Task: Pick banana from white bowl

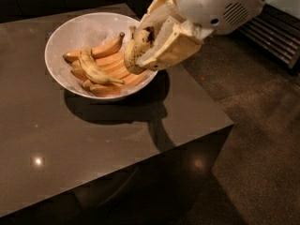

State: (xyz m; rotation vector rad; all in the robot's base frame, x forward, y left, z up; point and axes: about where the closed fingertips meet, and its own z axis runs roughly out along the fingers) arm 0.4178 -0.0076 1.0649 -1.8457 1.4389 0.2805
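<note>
The speckled yellow banana point(134, 51) with a dark stem is held between my gripper's fingers, lifted above the right rim of the white bowl point(75, 29). My gripper point(147, 46) is shut on it, coming in from the upper right. The bowl sits at the back of the dark table and holds a slim curved yellow banana point(96, 69) on top of several smooth orange-tinted bananas point(105, 48).
The dark glossy table point(93, 139) ends in a front edge and a right corner near the bowl's shadow. Speckled floor point(262, 139) lies to the right. A ribbed dark grille point(276, 36) runs along the upper right.
</note>
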